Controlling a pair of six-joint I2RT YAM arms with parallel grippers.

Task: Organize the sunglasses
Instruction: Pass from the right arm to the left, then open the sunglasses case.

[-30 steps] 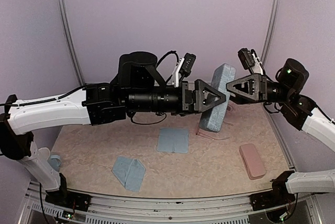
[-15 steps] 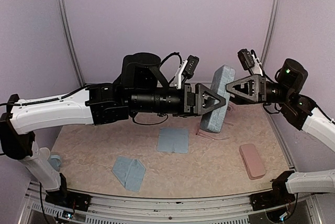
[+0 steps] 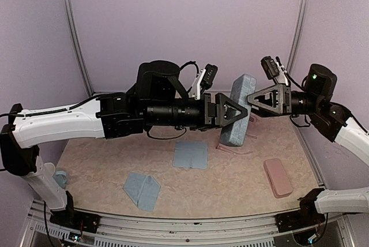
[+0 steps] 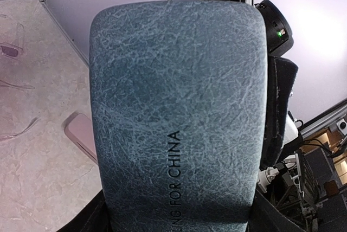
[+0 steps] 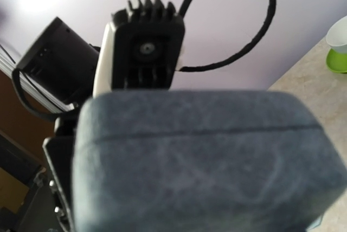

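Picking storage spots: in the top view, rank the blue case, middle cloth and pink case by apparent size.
1. blue case, though it is raised nearer the camera
2. middle cloth
3. pink case

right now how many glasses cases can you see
2. The blue-grey case is in the air, gripped by the left hand, with the right hand at its top end. The pink case lies on the table, right side. Others may be hidden.

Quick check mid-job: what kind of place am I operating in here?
Probably a lab test booth, not a home: plain lilac walls with metal corner posts, a marble-look table, and robot arms bolted at its near edge.
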